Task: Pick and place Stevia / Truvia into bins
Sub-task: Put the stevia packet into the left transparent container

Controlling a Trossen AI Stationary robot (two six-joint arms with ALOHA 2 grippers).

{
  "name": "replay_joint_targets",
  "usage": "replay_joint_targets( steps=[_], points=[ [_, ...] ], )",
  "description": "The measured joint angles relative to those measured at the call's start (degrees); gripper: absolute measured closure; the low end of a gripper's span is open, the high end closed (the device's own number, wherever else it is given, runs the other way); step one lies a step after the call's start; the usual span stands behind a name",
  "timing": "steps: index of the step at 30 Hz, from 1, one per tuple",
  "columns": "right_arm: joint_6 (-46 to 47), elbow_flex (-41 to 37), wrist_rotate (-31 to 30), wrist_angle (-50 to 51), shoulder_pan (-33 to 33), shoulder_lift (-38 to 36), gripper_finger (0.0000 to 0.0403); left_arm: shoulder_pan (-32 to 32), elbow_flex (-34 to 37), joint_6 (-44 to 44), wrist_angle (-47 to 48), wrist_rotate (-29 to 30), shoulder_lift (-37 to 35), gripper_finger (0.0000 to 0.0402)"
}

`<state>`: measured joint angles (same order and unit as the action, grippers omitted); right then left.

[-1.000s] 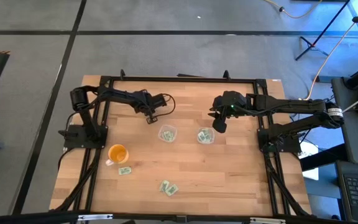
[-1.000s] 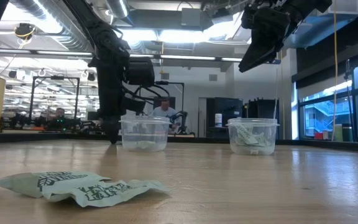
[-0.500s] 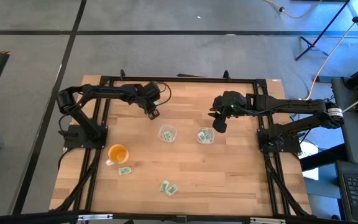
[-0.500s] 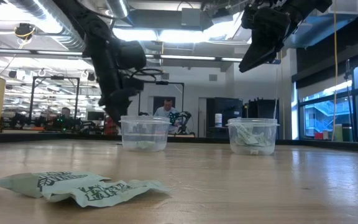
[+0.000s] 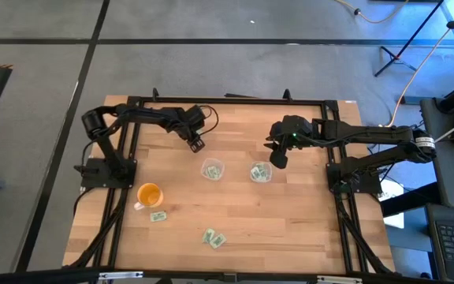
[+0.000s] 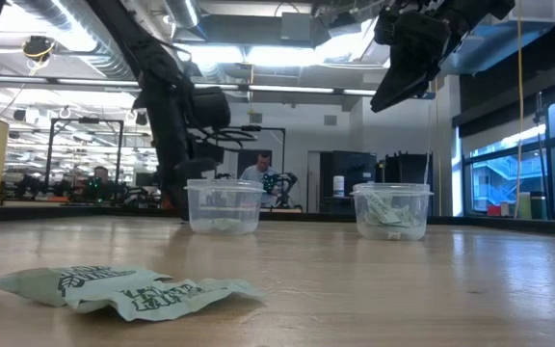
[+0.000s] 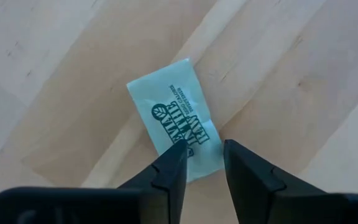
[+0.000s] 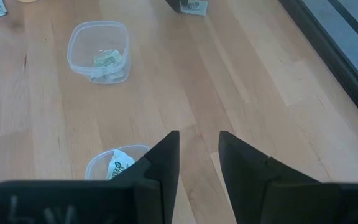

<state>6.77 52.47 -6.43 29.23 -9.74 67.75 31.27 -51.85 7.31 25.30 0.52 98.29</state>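
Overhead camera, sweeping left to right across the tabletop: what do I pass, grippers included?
Orange cup → lone packet → left gripper → packet pair, roughly level with the left bin → right bin → right gripper.

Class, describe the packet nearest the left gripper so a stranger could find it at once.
On the wooden table, look toward the far edge, beyond the two clear bins. One green-and-white packet lies flat under the left gripper; the other loose packets lie near the front.
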Motion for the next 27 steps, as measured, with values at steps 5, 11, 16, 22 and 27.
replay_joint_targets(
  steps=[5,11,16,22,27],
  points=[
    [0.0,0.0,0.0,-0.01,-0.01,0.0,0.0287,-0.44,-0.29,-0.43,-0.24,1.9,1.67,0.0314],
    [-0.03,0.0,-0.01,0.02,0.0,0.0,0.0287,-0.85,-0.22,-1.03,-0.13,3.62,1.85,0.0348],
    [-1.0,0.0,0.0,0.11,-0.02,0.0,0.0287,-0.8,-0.13,-1.17,0.21,3.88,1.2,0.0376],
    [-1.05,0.0,0.01,0.2,-0.02,0.0,0.0287,-0.81,0.25,-2.57,2.51,3.86,-2.82,0.0397],
    [-1.07,0.0,0.01,0.22,-0.01,0.0,0.0287,-1.5,0.13,-5.53,4.16,3.68,-8.16,0.0397]
  ],
)
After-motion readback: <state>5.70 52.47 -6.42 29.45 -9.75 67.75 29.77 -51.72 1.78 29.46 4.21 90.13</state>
